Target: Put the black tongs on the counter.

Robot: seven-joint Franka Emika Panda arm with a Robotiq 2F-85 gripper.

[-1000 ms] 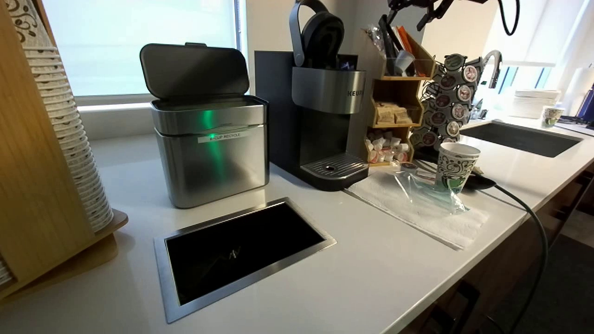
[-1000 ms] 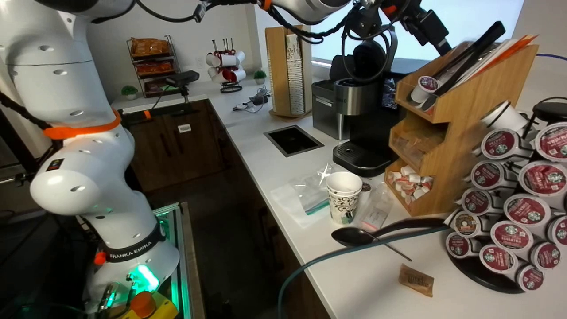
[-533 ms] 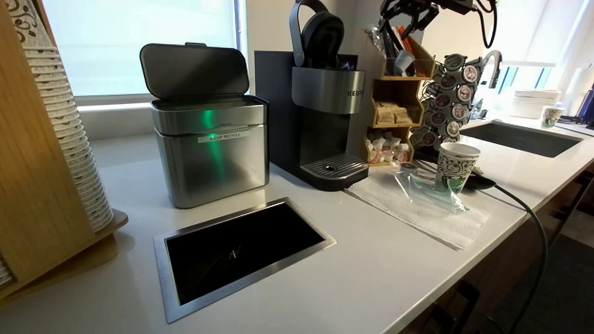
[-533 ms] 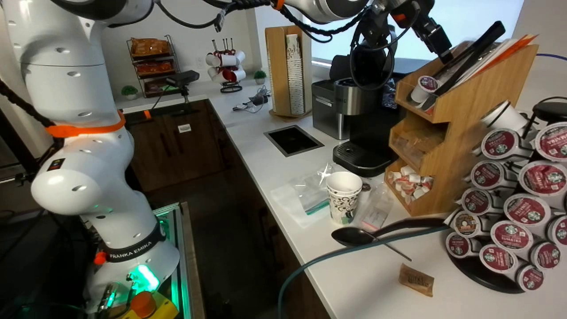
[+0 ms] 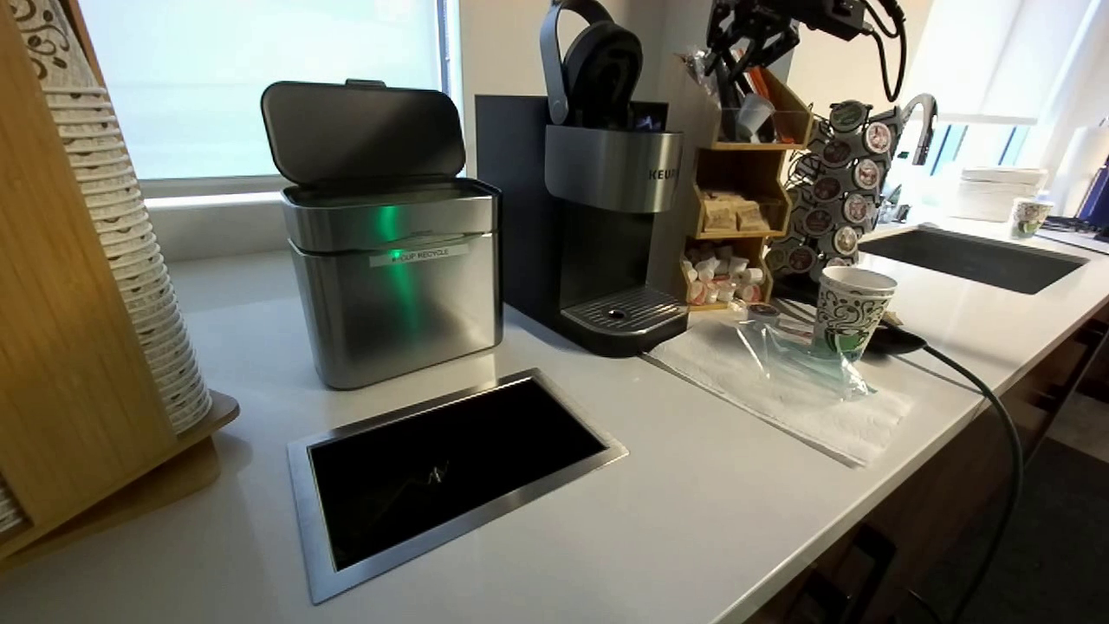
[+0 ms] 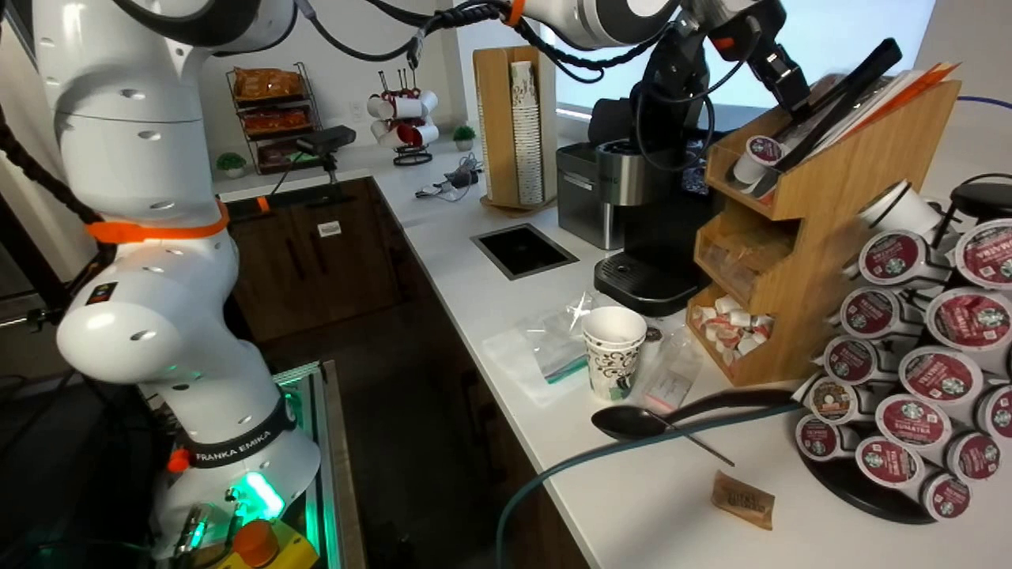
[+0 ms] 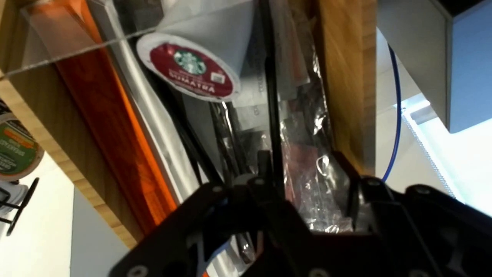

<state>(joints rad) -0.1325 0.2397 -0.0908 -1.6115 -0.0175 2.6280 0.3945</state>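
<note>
The pale counter (image 5: 658,494) is running past a coffee machine (image 5: 611,173), with a wooden rack (image 6: 893,142) standing just beside it. The black tongs (image 6: 854,93) are leaning in the rack's top tray (image 7: 348,96), one end poking above it. The claw (image 7: 302,163) is hanging over that tray with its fingers standing apart; a thin black arm, seemingly the tongs', is lying between them, close by one fingertip, and whether it is touching I cannot tell. The tongs are looking light, stiff along each arm, probably springy at the join and perhaps slippery. I would be gripping near the join, squarely across, and keeping the shiny wrapper (image 7: 313,184) out of the pinch.
</note>
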